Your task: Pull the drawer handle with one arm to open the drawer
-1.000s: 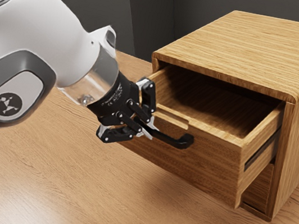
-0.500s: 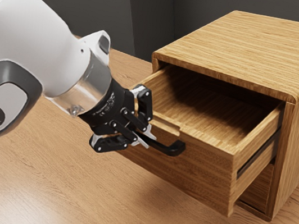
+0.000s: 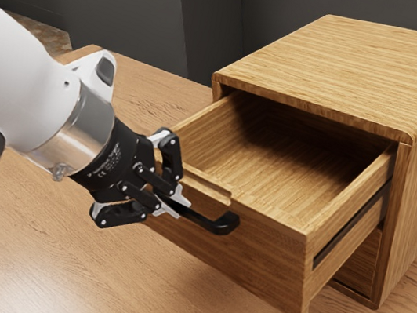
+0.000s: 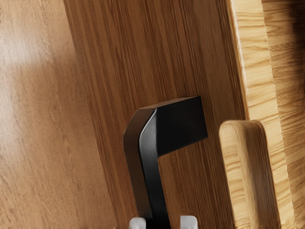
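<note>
1. Where a wooden table [image 3: 55, 275] spreads across the whole scene, a box-shaped wooden cabinet [image 3: 365, 70] stands on it at the exterior view's right, toward the far side.
2. A white robot arm [image 3: 21, 87] enters from the exterior view's left and reaches right, toward the cabinet's open face.
3. The drawer [image 3: 258, 244] sits in the cabinet's upper slot and stands well out of it, toward the near left. It is open far enough for its wooden floor and side walls to show from above. Its back part is under the cabinet's top.
4. The black two-finger gripper [image 3: 168, 202] is at the drawer's near left face. It is closed narrowly around the handle's bar, one finger on each side.
5. The drawer handle [image 3: 210, 222] is a black bar mounted on the drawer front [image 4: 143, 57]. It stands out from the wood and runs along it. In the wrist view, its bent end meets the panel, and the bar comes back toward the hand.
6. Two pale fingertips [image 4: 137, 223] stand on opposite sides of the bar.
7. A small rounded notch [image 4: 248, 171] is cut into the drawer front's top edge, just beside the handle.
</note>
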### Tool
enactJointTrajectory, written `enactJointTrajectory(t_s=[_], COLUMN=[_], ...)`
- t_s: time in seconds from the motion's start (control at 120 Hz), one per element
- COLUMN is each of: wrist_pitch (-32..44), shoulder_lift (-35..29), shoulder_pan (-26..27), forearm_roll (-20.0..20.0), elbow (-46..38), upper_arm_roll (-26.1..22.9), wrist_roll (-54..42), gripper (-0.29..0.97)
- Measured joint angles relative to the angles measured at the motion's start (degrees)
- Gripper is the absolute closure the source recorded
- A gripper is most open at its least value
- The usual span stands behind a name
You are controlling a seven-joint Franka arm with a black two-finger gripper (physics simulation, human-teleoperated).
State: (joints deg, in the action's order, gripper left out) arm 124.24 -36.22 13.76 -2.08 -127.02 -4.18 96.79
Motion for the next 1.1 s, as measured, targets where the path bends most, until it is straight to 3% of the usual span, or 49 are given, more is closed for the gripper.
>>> enactJointTrajectory(t_s=[0.15, 0.217, 0.283, 0.333, 0.442, 0.625, 0.725, 0.992, 1.1], wrist_pitch=[-0.9, -2.6, -5.8, -10.3, -23.4, -35.5, -38.8, -44.0, -45.2], shoulder_lift=[-2.0, -6.1, -10.6, -10.9, -0.4, 17.8, 23.8, 35.4, 36.9], shoulder_pan=[-0.3, -1.9, -6.8, -11.2, -18.8, -20.2, -20.4, -20.7, -21.7], forearm_roll=[0.0, -0.2, -0.3, -0.5, -0.7, -0.3, -0.3, -0.2, -0.1], elbow=[-0.2, 0.1, 1.2, 7.6, 30.3, 42.2, 49.1, 54.3, 54.2], upper_arm_roll=[-1.5, -2.5, -4.5, -5.5, -7.1, -0.3, 1.8, 3.1, 3.2], wrist_roll=[0.1, 0.1, 0.1, 0.1, 0.2, -0.5, -1.4, -3.3, -3.8], gripper=[0.78, 0.67, 0.52, 0.41, 0.25, 0.11, 0.08, 0.04, 0.03])
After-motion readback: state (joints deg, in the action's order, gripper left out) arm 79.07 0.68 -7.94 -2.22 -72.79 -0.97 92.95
